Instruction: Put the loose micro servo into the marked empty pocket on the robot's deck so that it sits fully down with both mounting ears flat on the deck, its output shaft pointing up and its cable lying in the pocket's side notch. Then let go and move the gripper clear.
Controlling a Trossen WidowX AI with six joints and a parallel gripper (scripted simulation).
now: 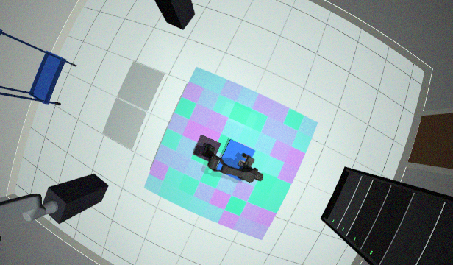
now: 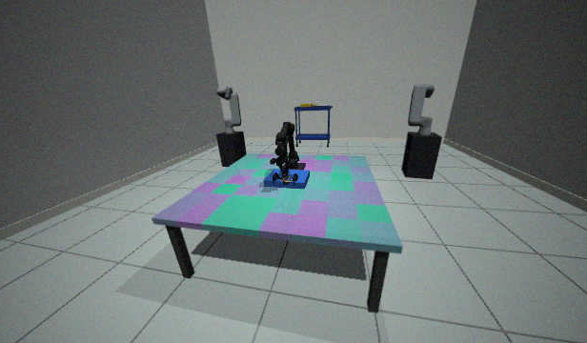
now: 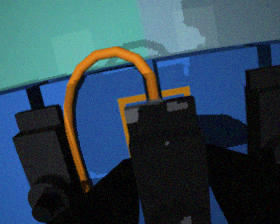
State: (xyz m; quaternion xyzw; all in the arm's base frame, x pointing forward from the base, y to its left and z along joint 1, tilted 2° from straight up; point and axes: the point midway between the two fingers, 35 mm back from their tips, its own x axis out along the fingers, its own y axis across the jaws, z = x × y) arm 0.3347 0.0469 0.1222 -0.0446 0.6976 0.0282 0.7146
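The micro servo (image 3: 168, 150) is a dark block with grey patches, held between the dark fingers of my gripper (image 3: 172, 175) (image 1: 245, 160) (image 2: 285, 176). Its orange cable (image 3: 70, 107) leaves the far end of the servo and loops up and to the left in the wrist view. The pocket's orange outline (image 3: 124, 120) shows at the far and left sides of the servo, which covers most of it. The blue deck (image 1: 234, 148) (image 2: 300, 176) (image 3: 98, 155) lies below. The servo's height over the pocket, its shaft and the side notch cannot be made out.
Dark blocks stand on the deck at the left (image 3: 43, 145) and right (image 3: 268, 107) of the servo in the wrist view. The arm's dark base plate (image 1: 201, 141) is beside the deck on the patchwork table (image 1: 270, 191) (image 2: 293, 224). The deck's edge runs past the outline.
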